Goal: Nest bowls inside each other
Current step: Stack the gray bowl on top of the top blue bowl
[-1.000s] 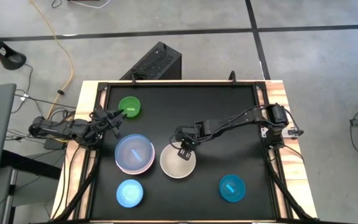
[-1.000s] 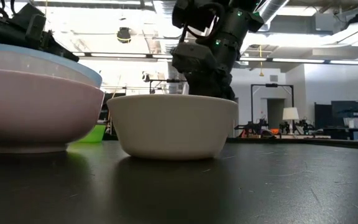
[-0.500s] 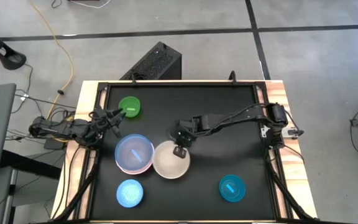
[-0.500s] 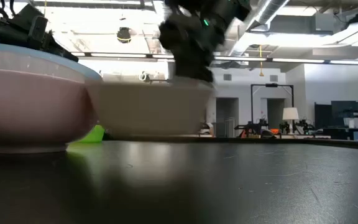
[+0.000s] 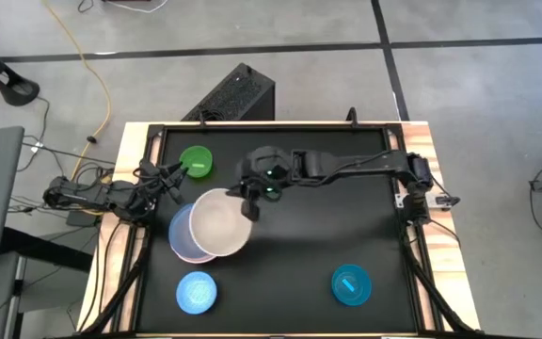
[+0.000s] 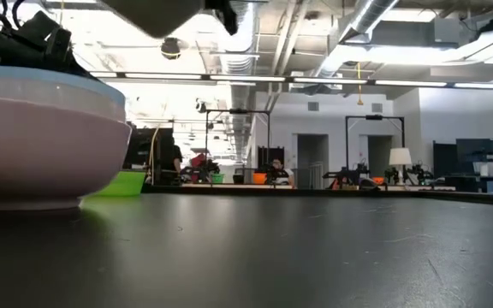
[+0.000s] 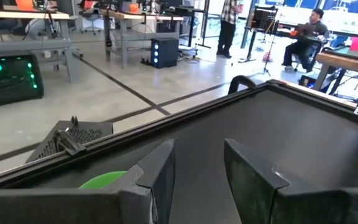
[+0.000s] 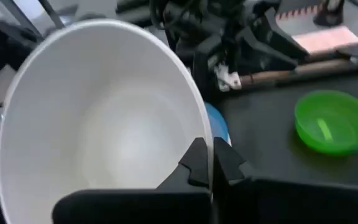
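The right gripper (image 5: 249, 202) has its jaws pinched tight on the thin rim of the cream bowl (image 5: 220, 223), a smooth, round plastic bowl with a matte inside. In the right wrist view the two dark fingers (image 8: 194, 163) clamp the bowl's edge between them. The bowl hangs lifted off the table, tilted, only partly over the stacked pair: a pale blue bowl (image 6: 50, 81) sitting inside a glossy pink bowl (image 6: 45, 150), whose rounded wall and small foot show in the low view. From above, the pink rim (image 5: 179, 247) peeks out at the cream bowl's 8 o'clock side.

The green bowl (image 5: 197, 162), small and shiny, stands at 11 o'clock from the stack, near the table's far left corner. A small light blue bowl (image 5: 197, 292) sits at 6 o'clock from the stack, and a teal bowl (image 5: 351, 284) well apart at 4 o'clock. Both have ridged-looking bottoms with a pale mark in the middle.

The left gripper (image 5: 179, 173) waits at the table's left edge, just beside the green bowl, its flat dark jaws partly open and holding nothing. The table (image 5: 327, 235) has a black matte top.
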